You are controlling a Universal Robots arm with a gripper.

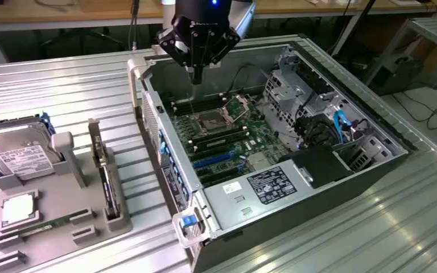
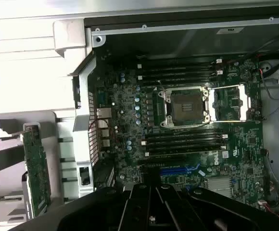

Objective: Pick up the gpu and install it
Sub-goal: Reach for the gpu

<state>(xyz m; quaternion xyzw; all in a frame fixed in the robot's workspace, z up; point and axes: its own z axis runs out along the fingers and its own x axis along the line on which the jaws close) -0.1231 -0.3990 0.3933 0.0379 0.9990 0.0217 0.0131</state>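
Observation:
The gpu (image 1: 106,181) is a thin dark card standing on edge in a slot of the grey holder tray (image 1: 66,187), at the exterior view's left. In the wrist view the gpu (image 2: 36,169) shows as a greenish board beside the case wall. My gripper (image 1: 196,78) hangs above the far end of the open computer case (image 1: 332,170), well apart from the gpu. Its fingers are shut together, pointing down, with nothing between them. The wrist view has the gripper (image 2: 151,211) dark over the motherboard (image 2: 130,115).
Inside the case are an open CPU socket (image 2: 185,107), memory slots and blue expansion slots (image 2: 179,170). The holder tray also carries a silver hard drive (image 1: 20,153), a processor (image 1: 19,208) and a green memory stick (image 1: 48,226). Ribbed metal tabletop (image 1: 66,91) surrounds everything.

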